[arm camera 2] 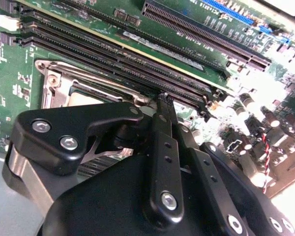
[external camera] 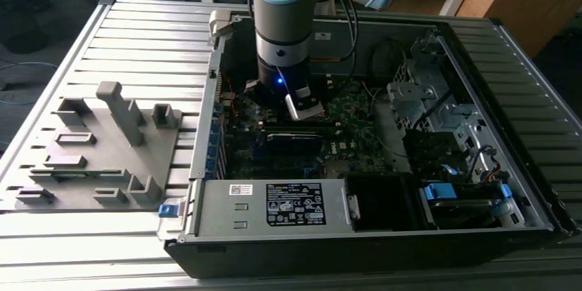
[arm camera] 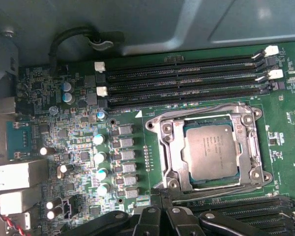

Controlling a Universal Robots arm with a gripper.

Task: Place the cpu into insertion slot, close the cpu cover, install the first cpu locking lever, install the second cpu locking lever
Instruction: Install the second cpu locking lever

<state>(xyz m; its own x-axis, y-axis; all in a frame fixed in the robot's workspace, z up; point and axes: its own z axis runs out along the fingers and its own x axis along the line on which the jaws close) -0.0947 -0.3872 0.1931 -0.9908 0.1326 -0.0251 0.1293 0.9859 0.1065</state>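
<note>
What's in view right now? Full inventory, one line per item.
computer case: 1, black, open, on the slatted table
slatted table: 1, grey
parts fixture: 1, grey, beside the case at the exterior view's left
motherboard: 1, green, inside the case
cpu: 1, silver-grey, seated in the insertion slot
insertion slot: 1, metal-rimmed, between the memory slots
cpu cover: 1, silvery frame, lying around the cpu
memory slots: several, black, long
power supply: 1, grey, labelled
arm: 1, grey and blue, over the motherboard
pincer: 1, black, fingertips together beside the slot
</note>
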